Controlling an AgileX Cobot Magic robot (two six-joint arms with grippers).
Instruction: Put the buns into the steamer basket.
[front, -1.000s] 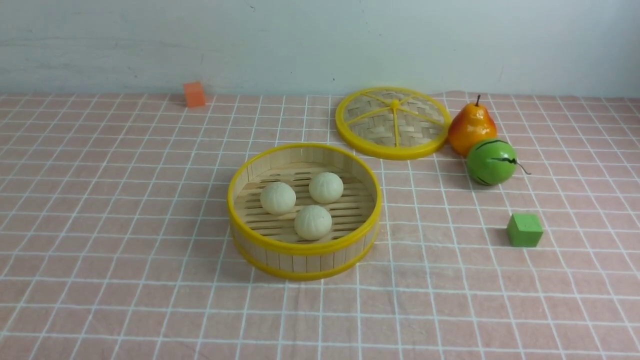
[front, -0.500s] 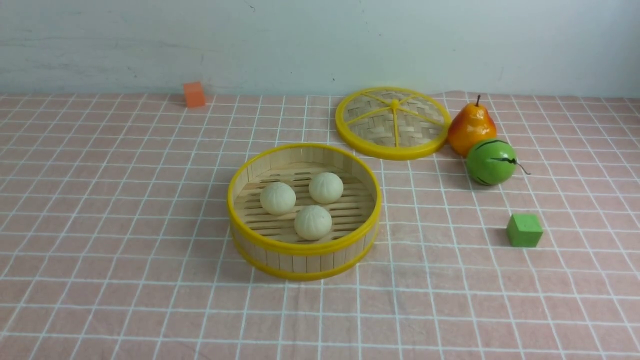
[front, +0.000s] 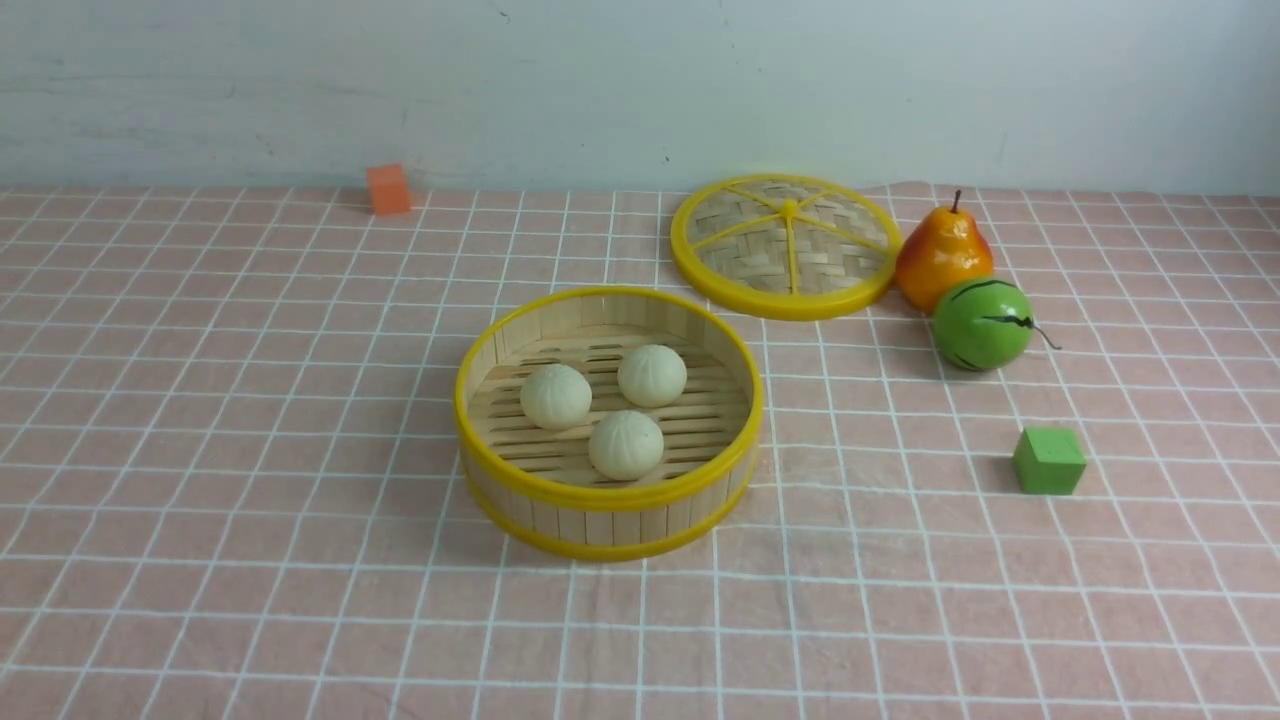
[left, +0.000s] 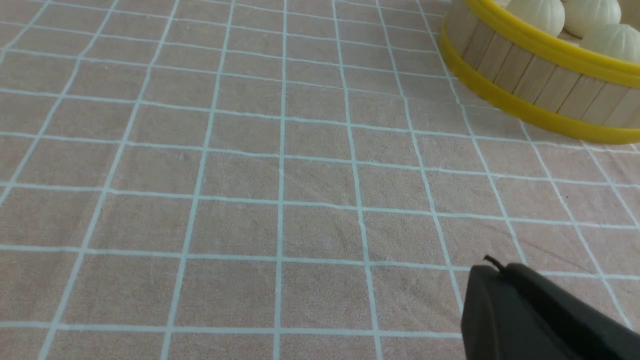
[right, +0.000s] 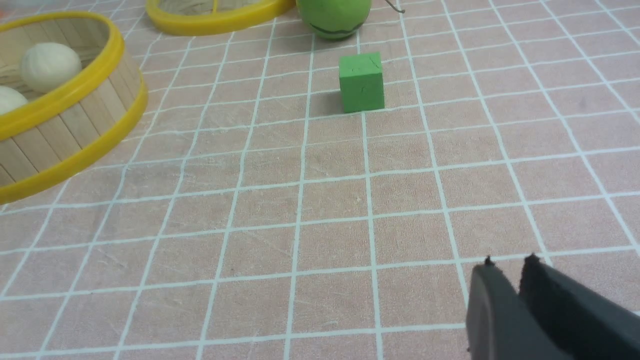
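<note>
Sitting together on the slatted floor of the steamer basket (front: 608, 500) are all three buns (front: 626, 444) — one toward the robot, one to its left, one farther back on the right, close to each other but, from the front, seemingly not pressed together. The basket stands upright near the middle of the surface (front: 250, 450), which is covered in a pink cloth with a white grid.

Beyond the basket and to the right lies the flat woven lid (front: 785, 245) with its yellow rim and spokes, close to the basket. A pear (front: 942, 255) stands just beside the lid's right edge, and a green striped melon (front: 983, 324) sits right in front of the pear, touching it or nearly so. A green cube (front: 1048, 460) rests alone nearer the robot on the right side, and a small orange cube (front: 388, 189) sits far back on the left, close to the wall.

Neither arm shows from the front. In the left wrist view the left gripper (left: 492, 265) appears as one dark mass low over bare cloth, its jaws together with nothing between them; the basket wall and the tops of the buns are off at the edge of that view. In the right wrist view the right gripper (right: 510, 262) hangs over empty cloth too — its jaws stand slightly apart, a narrow slit between the two tips, gripping nothing. The green cube lies ahead of it, well apart.
</note>
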